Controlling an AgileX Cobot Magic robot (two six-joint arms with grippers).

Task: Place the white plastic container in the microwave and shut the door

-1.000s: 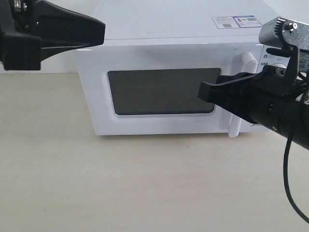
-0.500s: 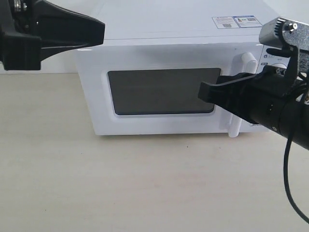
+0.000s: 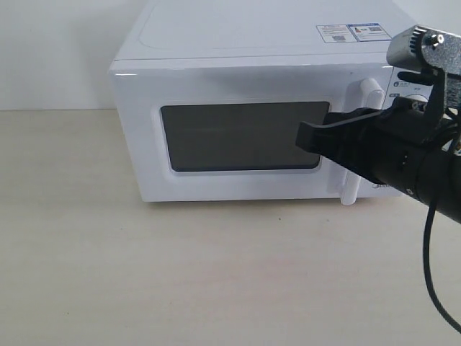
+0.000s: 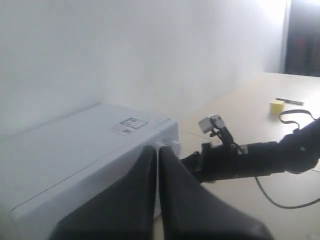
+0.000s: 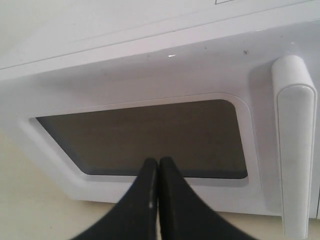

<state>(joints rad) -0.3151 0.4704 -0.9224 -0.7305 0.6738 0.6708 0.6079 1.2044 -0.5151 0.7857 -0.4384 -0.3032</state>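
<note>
White microwave (image 3: 238, 36): on the table (image 3: 144, 274), door (image 3: 230, 137) closed.
Right claw (image 5: 158, 162): fingers together, just in front of the door.
Left claw (image 4: 157, 150): fingers together, in front of the microwave and off to its left, higher than its top.

Light in the exterior view is soft, bright and even. The top of the microwave (image 3: 245, 43) almost washes into the white wall behind it, and only a faint shadow lies on the table (image 3: 180, 274) under its front edge. My left wrist view is hazy and low in contrast. My left gripper (image 4: 157, 149) and right gripper (image 5: 158, 161) are blurred close to the lens. The door (image 5: 150, 75) shows one small glint.
</note>
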